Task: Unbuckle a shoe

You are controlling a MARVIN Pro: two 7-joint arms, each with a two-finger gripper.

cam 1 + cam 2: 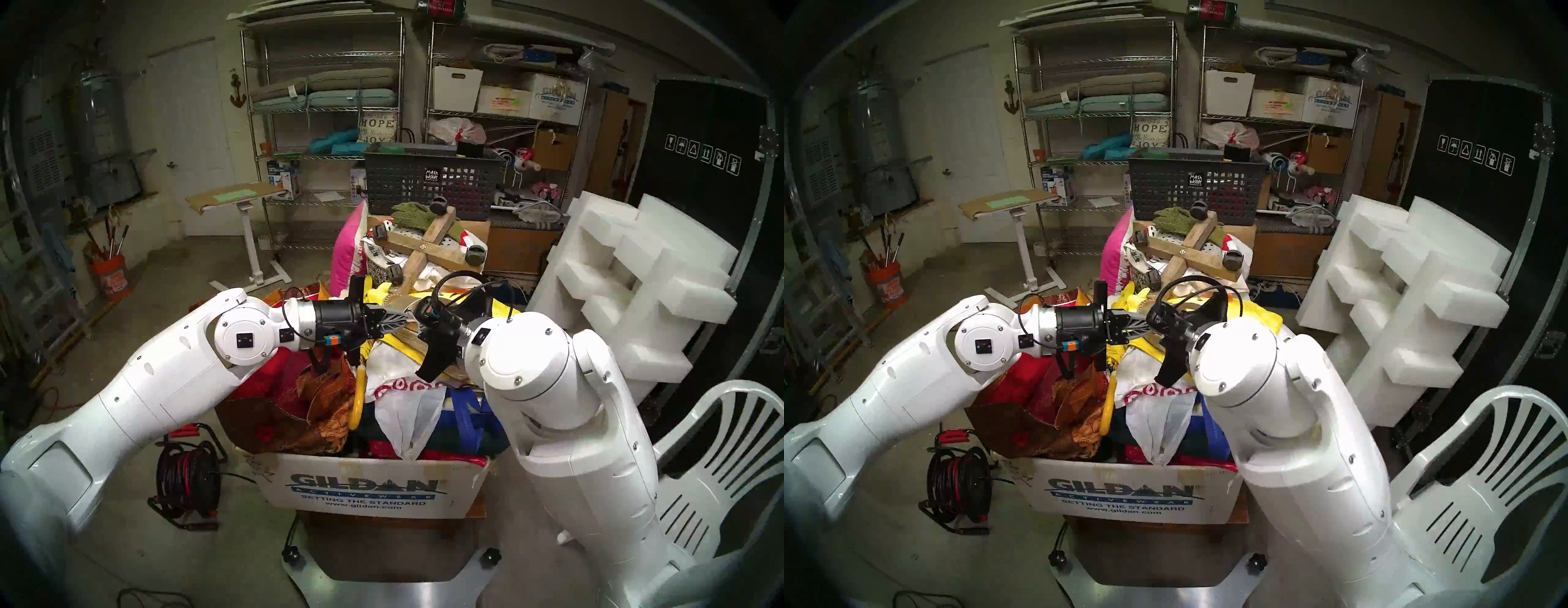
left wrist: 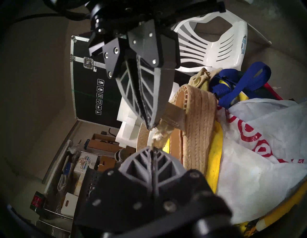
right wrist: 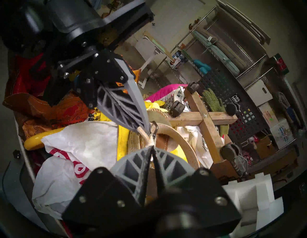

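Here, the espadrille shoe point(image 2: 197, 131) is seen lying on its side atop a heaped cardboard box point(image 1: 369, 488) of bags and fabric, its jute sole against a white plastic bag point(image 2: 259, 149). The left gripper point(image 3: 147, 130) is clamped on the thin ankle strap point(image 3: 144, 134), and the right gripper point(image 2: 150, 127) is closed on the strap beside it, tip to tip.

Dim indoor light, brightest on the white arms and foam point(image 1: 628, 271) — corners fall into a dark fisheye rim. Wrist views blur close up; straight edges bow outward.
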